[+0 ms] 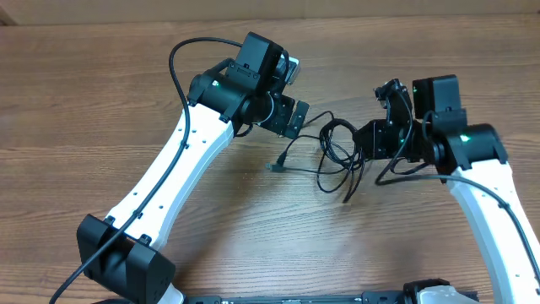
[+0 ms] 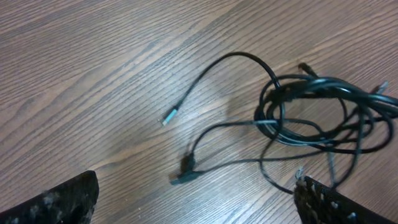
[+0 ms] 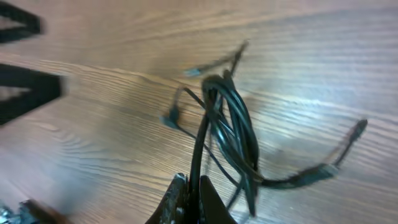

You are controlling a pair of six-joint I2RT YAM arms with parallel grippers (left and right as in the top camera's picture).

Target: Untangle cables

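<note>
A tangle of thin black cables (image 1: 337, 156) hangs from my right gripper above the wooden table between the two arms. It also shows in the left wrist view (image 2: 311, 112) and the right wrist view (image 3: 233, 124). A loose end with a silver-tipped plug (image 2: 170, 117) reaches left, and an angled black plug (image 2: 185, 172) lies nearer the left fingers. My left gripper (image 1: 291, 118) is open and empty, just left of the tangle. My right gripper (image 3: 193, 196) is shut on one black cord of the tangle and holds it at the tangle's right side (image 1: 371, 139).
The wooden table (image 1: 126, 101) has bare room to the left and front. A thicker black robot cable (image 1: 181, 51) arcs over the left arm.
</note>
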